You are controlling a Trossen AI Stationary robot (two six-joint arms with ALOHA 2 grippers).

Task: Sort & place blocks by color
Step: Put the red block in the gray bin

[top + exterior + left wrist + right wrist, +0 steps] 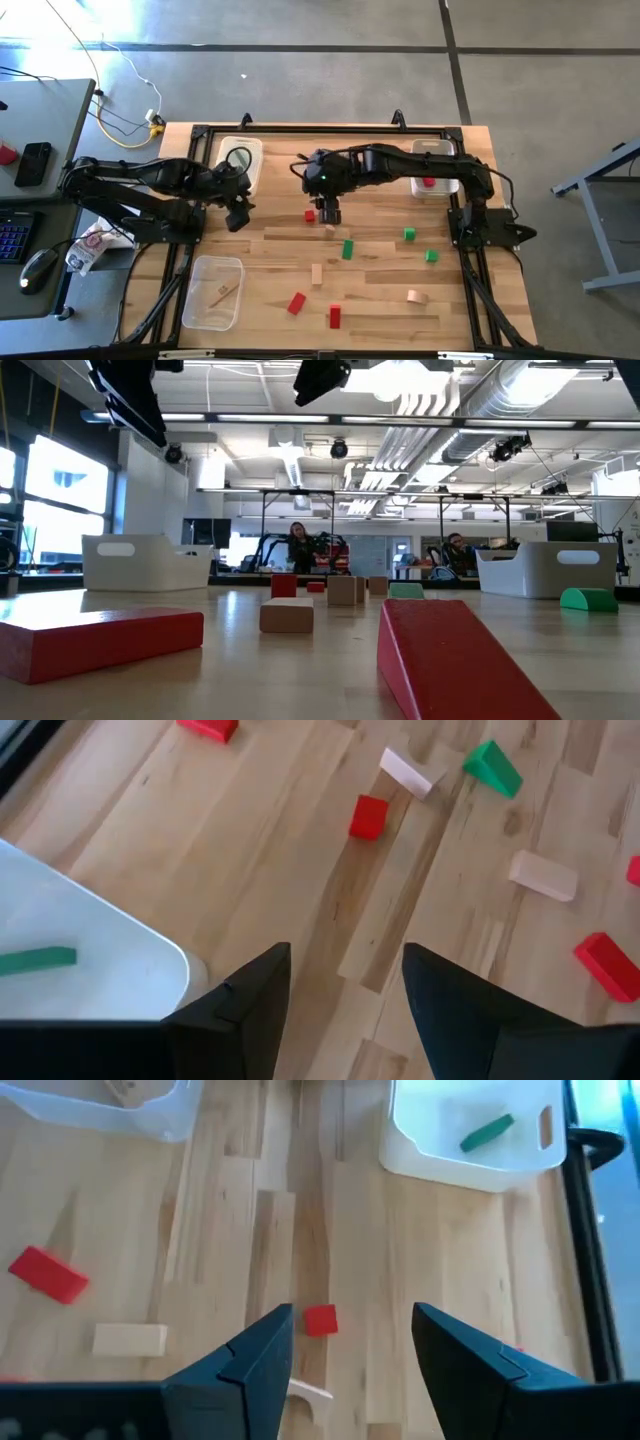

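The right gripper [328, 215] hangs above the middle of the desk [270, 250], with its fingers [250, 1370] spread apart and nothing between them. The small red cube [310, 215] lies on the desk just beside this gripper, on the side toward the left arm. In the right wrist view the same red cube [321, 1320] sits ahead of the finger gap, slightly off its centre line toward one finger, and apart from both fingers. A light wood piece [310, 1392] lies between the fingertips, closer than the cube; its shape cannot be told.

The cube has no long axis, so finger orientation is probably not critical. The gap appears wider than the cube. The next move calls for a short shift toward the cube, then a descent. The light wood piece may be caught instead if the descent is made from the present position.

The left gripper [238, 217] waits near the cube on the opposite side, farther from it than the right gripper. Its fingers [250, 1010] are also apart and empty. The right arm is the nearer arm.

The bin [440, 172] beyond the cube, at the right arm's side, holds one red block [429, 182]. The bin [240, 160] at the left arm's side holds a green bar [37, 959]. Judged by colour, the cube belongs in the bin holding the red block. Other red, green and plain blocks lie scattered on the desk on the near side of the cube.
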